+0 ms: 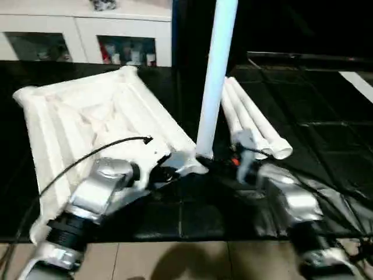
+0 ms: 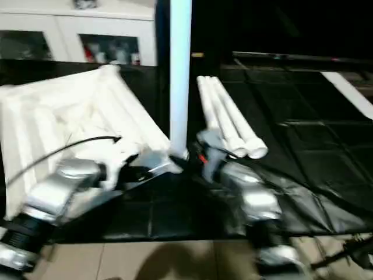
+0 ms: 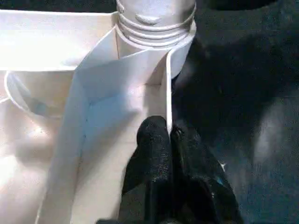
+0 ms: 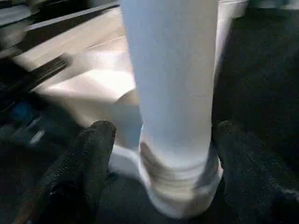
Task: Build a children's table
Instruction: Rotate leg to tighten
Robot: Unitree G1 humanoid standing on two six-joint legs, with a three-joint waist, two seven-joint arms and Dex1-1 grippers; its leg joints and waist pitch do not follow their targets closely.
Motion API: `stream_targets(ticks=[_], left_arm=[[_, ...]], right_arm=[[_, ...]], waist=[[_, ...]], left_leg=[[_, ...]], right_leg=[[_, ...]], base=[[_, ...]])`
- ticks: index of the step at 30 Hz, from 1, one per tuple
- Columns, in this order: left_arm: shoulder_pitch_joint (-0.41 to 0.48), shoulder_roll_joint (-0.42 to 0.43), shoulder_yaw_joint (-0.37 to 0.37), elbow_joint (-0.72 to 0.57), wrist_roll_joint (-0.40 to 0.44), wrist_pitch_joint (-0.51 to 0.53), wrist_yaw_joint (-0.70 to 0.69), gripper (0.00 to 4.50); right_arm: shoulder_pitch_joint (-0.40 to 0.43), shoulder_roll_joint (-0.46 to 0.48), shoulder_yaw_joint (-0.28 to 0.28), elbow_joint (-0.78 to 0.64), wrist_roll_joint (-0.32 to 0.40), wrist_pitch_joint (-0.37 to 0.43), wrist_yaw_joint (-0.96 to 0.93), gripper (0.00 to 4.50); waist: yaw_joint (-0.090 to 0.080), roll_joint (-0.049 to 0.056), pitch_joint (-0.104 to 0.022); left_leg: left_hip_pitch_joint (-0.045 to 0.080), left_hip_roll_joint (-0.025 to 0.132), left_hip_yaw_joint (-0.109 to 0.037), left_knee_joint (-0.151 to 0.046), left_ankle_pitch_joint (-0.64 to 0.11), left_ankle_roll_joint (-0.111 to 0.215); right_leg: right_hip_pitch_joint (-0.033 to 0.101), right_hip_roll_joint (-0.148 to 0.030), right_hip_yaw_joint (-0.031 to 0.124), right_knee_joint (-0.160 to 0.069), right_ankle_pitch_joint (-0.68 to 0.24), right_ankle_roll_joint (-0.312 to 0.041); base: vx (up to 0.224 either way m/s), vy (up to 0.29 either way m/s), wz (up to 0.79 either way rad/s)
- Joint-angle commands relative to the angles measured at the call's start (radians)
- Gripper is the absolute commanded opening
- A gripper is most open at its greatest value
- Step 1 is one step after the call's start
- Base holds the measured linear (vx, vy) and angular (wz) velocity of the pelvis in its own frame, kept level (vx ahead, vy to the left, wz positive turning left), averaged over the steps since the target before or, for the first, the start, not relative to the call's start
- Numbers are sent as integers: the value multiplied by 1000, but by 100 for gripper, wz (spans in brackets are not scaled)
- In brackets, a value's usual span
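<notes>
Tabletop (image 1: pixel 87 125) lies underside up on the black floor mat (image 1: pixel 315 134). One leg (image 1: pixel 214 76) stands upright in its near corner socket. Left claw (image 3: pixel 169 140) pinches the tabletop's rim. Right claw (image 4: pixel 163 154) spread, fingers either side of the leg. Three legs (image 1: pixel 253 125) lie just beside.

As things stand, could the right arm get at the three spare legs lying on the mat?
Probably yes: the right gripper stands open around the upright leg, and the spare legs lie just beyond it with nothing between.

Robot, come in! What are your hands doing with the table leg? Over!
Left hand shut on tabletop rim. Right hand open around upright leg in corner socket. Three spare legs beside. Nothing blocking.
</notes>
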Motion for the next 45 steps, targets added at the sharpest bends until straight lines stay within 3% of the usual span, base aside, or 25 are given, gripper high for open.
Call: stream_targets(ticks=[1, 2, 5, 10, 13, 14, 16, 17, 18, 32, 36, 40, 45], left_arm=[[-34, 10, -24, 0, -32, -77, -91, 0], [-38, 22, -28, 11, -39, -94, -128, 0], [-41, 33, -34, 20, -49, -103, -169, 0], [-63, 74, -96, 88, -60, -213, -340, 0], [-65, 82, -111, 102, -49, -239, -367, 0], [-71, 91, -129, 123, -30, -274, -388, 0], [-76, 99, -140, 136, -18, -294, -401, 0], [-79, 102, -143, 142, -14, -303, -407, 0], [-83, 104, -146, 148, -10, -312, -411, 0], [-120, 96, -154, 243, 0, -403, -430, 0], [-121, 89, -144, 259, -2, -405, -418, 0], [-120, 75, -120, 268, -8, -370, -369, 0], [-106, 29, -48, 202, -53, -226, -245, 0]], right_arm=[[-5, -41, 7, -43, 21, -5, 88, 392], [-6, -74, 13, -52, 26, -6, 139, 394], [-9, -106, 20, -59, 34, -9, 195, 394], [-51, -192, 68, -32, 51, -15, 389, 394], [-65, -198, 84, -14, 43, -20, 419, 394], [-83, -196, 102, 12, 31, -32, 447, 377], [-96, -193, 115, 31, 21, -43, 460, 377], [-100, -191, 119, 37, 19, -46, 468, 349], [-104, -188, 125, 40, 19, -47, 477, 349], [-132, -186, 165, 86, 18, -71, 562, 225], [-125, -184, 171, 82, 24, -60, 570, 203], [-96, -166, 162, 60, 44, -40, 555, 197], [-14, -126, 151, -37, 26, 20, 391, 195]], waist=[[5, 14, -64], [9, 17, -65], [16, 21, -66], [34, 13, -65], [44, 16, -64], [45, 10, -64], [47, 10, -64], [49, 8, -64], [49, 7, -65], [50, 5, -66], [52, 5, -67], [52, 12, -66], [53, 10, -64]], left_leg=[[4, 34, -9, -63, -208, 46], [9, 36, -8, -62, -213, 44], [5, 37, -8, -60, -200, 43], [3, 39, -5, -58, -185, 55], [6, 42, -6, -59, -207, 44], [7, 43, -6, -59, -208, 42], [7, 43, -6, -59, -210, 38], [8, 42, -5, -58, -207, 37], [5, 44, -7, -60, -202, 36], [2, 42, -5, -57, -183, 38], [3, 42, -6, -57, -184, 37], [5, 44, -6, -58, -196, 33], [7, 45, -9, -62, -207, 16]], right_leg=[[56, -81, 54, -85, -261, -164], [54, -79, 55, -84, -254, -171], [55, -81, 54, -76, -224, -192], [57, -81, 53, -76, -228, -191], [53, -86, 53, -79, -286, -181], [52, -86, 53, -79, -292, -179], [51, -85, 53, -79, -300, -180], [51, -86, 54, -78, -296, -177], [54, -88, 53, -76, -294, -176], [54, -87, 52, -74, -293, -171], [54, -87, 52, -75, -301, -167], [52, -87, 52, -74, -292, -176], [53, -89, 54, -76, -321, -164]], base=[[0, 0, 0], [0, 0, 0], [0, 0, 0], [0, 0, 0], [0, 0, 0], [0, 0, 0], [0, 0, 0], [0, 0, 0], [0, 0, 0], [0, 0, 0], [0, 0, 0], [0, 0, 0], [0, 0, 0]])
